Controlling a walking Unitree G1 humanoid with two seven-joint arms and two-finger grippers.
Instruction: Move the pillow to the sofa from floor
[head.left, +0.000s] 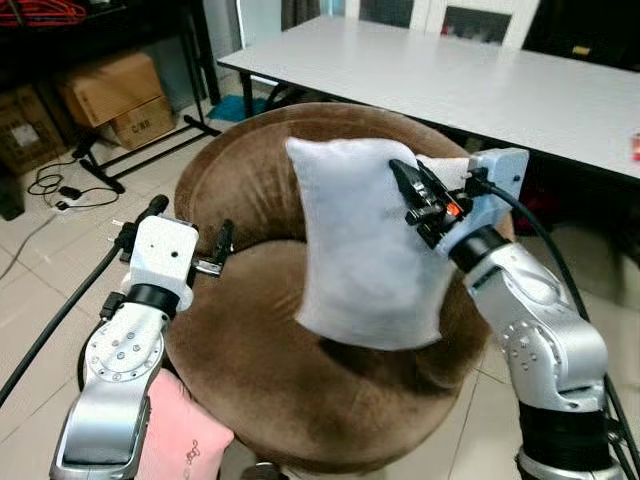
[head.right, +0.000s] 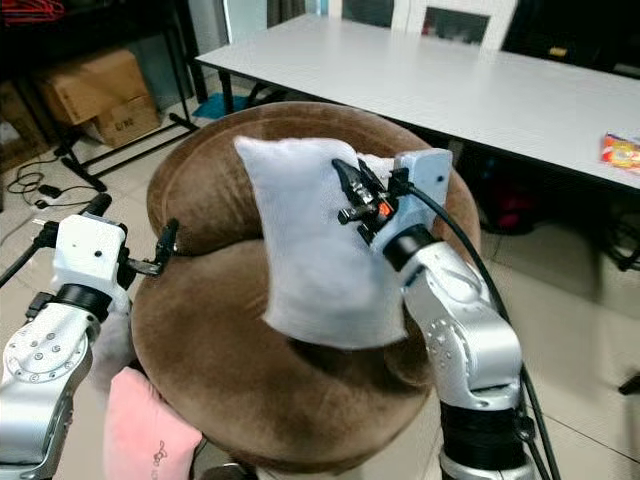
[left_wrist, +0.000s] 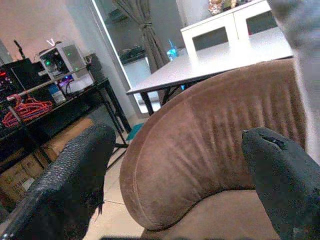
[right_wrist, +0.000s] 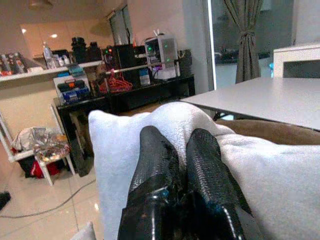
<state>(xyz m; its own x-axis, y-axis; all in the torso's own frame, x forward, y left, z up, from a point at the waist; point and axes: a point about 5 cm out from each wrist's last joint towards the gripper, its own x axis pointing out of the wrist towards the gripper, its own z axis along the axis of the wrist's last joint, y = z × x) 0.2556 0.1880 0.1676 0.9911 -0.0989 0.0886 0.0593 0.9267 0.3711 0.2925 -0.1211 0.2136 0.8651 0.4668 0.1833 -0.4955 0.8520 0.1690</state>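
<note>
White pillow hangs over the brown sofa, its top edge clenched in the right tool.

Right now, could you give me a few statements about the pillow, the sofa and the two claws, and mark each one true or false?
1. The right claw is shut on the white pillow's top edge. True.
2. The white pillow lies flat on the floor. False: it is held upright over the brown sofa seat.
3. The left claw is open and holds nothing. True.
4. The left claw grips the pink pillow. False: the pink pillow lies low beside the sofa, under the left arm, ungripped.
5. A grey table stands behind the sofa. True.
</note>
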